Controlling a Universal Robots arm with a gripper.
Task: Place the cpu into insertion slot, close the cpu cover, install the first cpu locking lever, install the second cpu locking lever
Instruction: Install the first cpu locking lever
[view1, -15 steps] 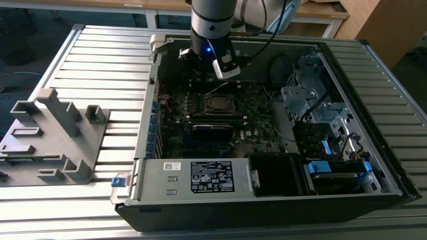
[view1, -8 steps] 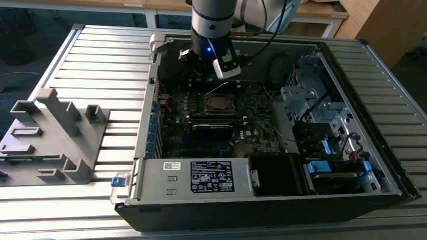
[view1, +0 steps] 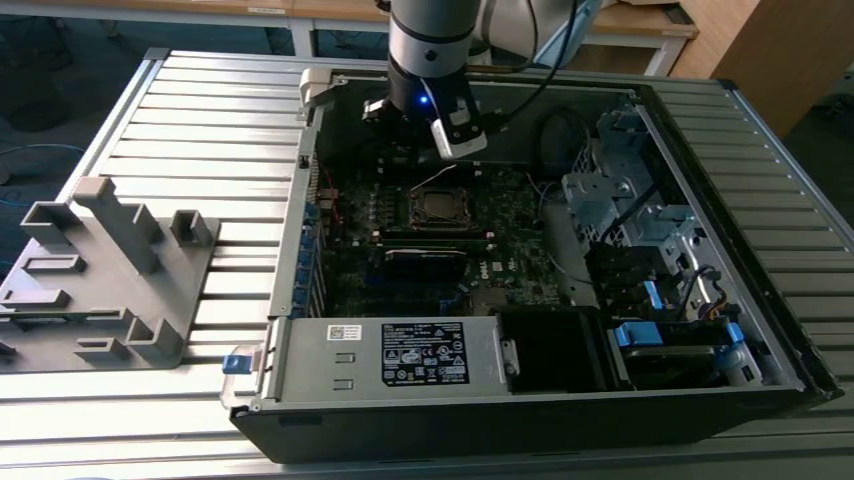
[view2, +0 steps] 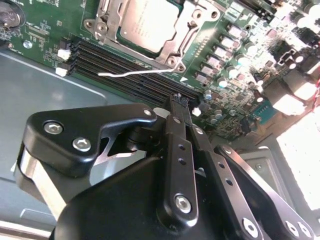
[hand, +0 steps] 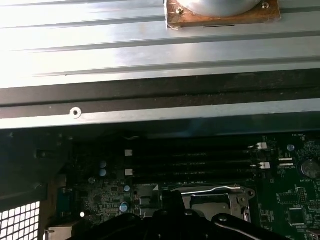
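The cpu (view2: 150, 22) has a dull silvery-brown top, framed by the brighter silver cpu cover (view2: 106, 20). The motherboard (view2: 45, 42) is green, speckled with pale parts. The end effector (view2: 179, 102) is matte black. The desk (view1: 200, 130) is ribbed light grey, and the case clips (view1: 654, 335) seem blue.

We see our arm (view1: 430, 40) standing nearly upright in the exterior view, its wrist (view1: 424, 100) pointing down (a small blue light (view1: 424, 99) glows on it). In the second wrist view our gripper (view2: 178, 102) has its two black fingers (view2: 175, 145) drawn together to a narrow tip, with nothing between them.
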